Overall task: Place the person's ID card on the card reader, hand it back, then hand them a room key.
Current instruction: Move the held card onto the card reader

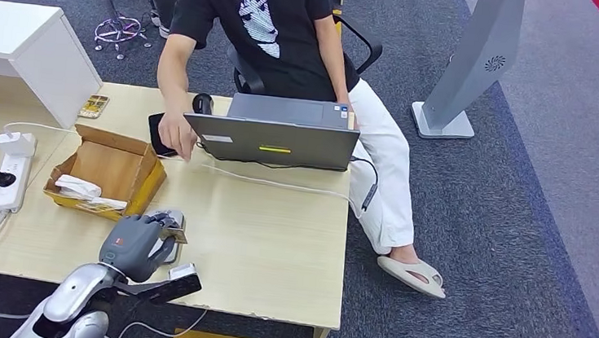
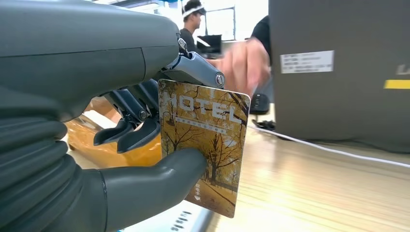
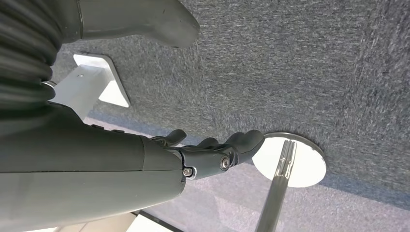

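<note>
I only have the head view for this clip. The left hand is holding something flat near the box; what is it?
Observer: A card printed HOTEL, so the room key, pinched by the left hand.
Operator: And the right hand?
Observer: The right hand hangs over grey carpet, holding nothing.
Operator: Is the person reaching?
Observer: The wrist view shows their hand, blurred, beside the laptop, beyond the card.

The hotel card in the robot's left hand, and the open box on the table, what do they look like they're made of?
The hotel card looks like thin rigid plastic with a smooth printed face: it stands flat and unbent between the left hand's thumb and fingers, though laminated card stock can't be ruled out. The open box looks like yellow-sided brown corrugated cardboard, matte, with folded flaps.
</note>
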`<state>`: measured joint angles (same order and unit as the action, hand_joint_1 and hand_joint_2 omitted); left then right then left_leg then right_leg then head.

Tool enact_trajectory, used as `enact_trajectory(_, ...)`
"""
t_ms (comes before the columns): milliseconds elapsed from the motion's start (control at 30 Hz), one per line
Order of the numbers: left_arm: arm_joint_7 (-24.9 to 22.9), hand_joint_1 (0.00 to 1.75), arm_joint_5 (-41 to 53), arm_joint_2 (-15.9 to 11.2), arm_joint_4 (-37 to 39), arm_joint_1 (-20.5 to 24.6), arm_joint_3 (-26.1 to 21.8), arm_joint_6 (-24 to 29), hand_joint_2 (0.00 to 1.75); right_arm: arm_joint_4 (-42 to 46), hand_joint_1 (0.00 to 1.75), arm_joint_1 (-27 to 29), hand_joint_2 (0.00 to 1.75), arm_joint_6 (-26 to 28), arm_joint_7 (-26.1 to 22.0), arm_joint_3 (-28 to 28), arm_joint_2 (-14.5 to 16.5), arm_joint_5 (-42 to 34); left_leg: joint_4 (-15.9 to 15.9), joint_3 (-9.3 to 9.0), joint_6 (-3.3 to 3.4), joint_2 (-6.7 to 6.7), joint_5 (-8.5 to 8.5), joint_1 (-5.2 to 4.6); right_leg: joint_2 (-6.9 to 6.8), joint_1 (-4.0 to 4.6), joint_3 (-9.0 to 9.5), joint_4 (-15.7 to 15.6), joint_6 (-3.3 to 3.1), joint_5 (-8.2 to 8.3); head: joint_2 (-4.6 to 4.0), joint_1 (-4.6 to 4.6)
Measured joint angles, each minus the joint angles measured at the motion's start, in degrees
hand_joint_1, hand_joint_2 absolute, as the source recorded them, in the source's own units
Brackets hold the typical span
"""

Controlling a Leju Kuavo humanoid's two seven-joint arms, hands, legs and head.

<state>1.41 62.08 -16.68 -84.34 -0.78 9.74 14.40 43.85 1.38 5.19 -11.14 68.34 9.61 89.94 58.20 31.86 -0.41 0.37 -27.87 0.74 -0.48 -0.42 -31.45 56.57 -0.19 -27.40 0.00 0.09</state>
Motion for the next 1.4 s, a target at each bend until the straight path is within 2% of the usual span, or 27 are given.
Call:
enact_trajectory(400,0.47,1.75,-0.50,-0.36,-1.58,0.04,2.40,-1.64,1.75,-1.25,0.00,-0.02,1.75,0.38,0.21,-0.15,-0.30,0.00,0.00,0.00,0.00,0.00,0.00,0.00,0.00,0.00,0.00,0.00,0.00,0.00,0.00,-0.01)
enact_trajectory(633,-1.12,1.75,-0.42,-0.57,-1.58,0.15,3.33,-2.79,1.75,-1.29,0.00,0.02,1.75,-0.10,0.34,-0.98,-0.30,-0.01,0.00,0.00,0.00,0.00,0.00,0.00,0.00,0.00,0.00,0.00,0.00,0.00,0.00,0.01)
enact_trajectory(767,-2.94,1.75,-0.04,-1.85,-1.58,-0.22,3.27,-2.45,1.75,-0.96,0.00,0.26,1.75,-0.40,0.37,-1.00,-0.30,-0.04,-0.01,0.01,0.00,0.00,0.00,0.01,0.00,0.01,0.01,0.01,0.00,0.00,0.00,-0.01)
enact_trajectory(1000,-3.75,1.75,0.08,-3.60,-1.58,-2.85,0.38,-1.61,1.75,-0.02,0.00,1.09,1.75,-1.12,0.25,-0.83,-0.30,-0.01,-0.01,0.04,0.00,-0.01,0.00,0.01,-0.01,0.01,-0.03,0.02,0.00,-0.01,0.00,0.00)
enact_trajectory(1400,-4.30,1.75,0.97,-3.62,-1.40,-4.54,-3.00,-0.49,1.75,0.37,0.00,1.09,1.75,-1.30,0.08,-0.83,-0.30,-0.01,-0.01,0.04,0.00,-0.01,0.00,0.01,-0.01,0.01,-0.01,0.01,0.00,0.00,0.00,0.00)
